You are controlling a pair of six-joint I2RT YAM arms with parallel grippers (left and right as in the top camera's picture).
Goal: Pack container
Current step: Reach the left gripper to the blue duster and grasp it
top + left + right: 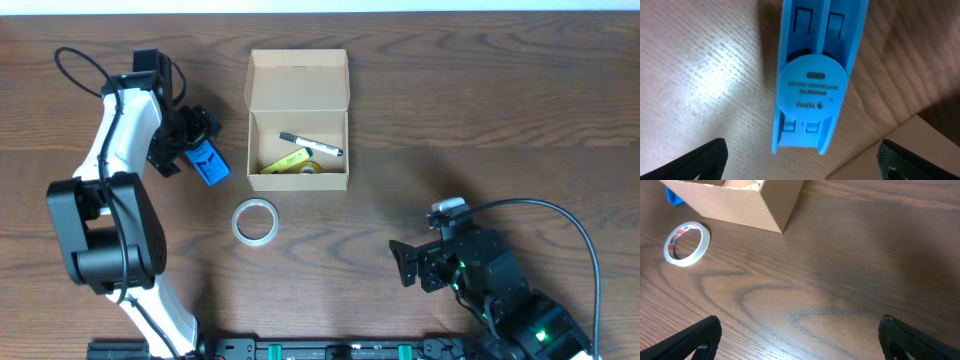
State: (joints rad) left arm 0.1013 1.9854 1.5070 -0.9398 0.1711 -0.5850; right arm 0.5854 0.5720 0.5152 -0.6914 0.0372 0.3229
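The container [298, 178] is a tan cardboard box with its flap lid open at the table's centre back; inside lie a black-and-white marker [310, 144] and a yellow item [287, 161]. A blue whiteboard duster [207, 163] lies on the table left of the box; in the left wrist view the duster [812, 75] sits just ahead of the fingers. My left gripper [185, 135] is open and hovers over the duster's far end. My right gripper [410, 265] is open and empty at the front right. The box corner [767, 210] shows in the right wrist view.
A clear tape roll [255, 220] lies on the wood table in front of the box, also seen in the right wrist view [686, 243]. The box edge [905, 150] shows at the lower right of the left wrist view.
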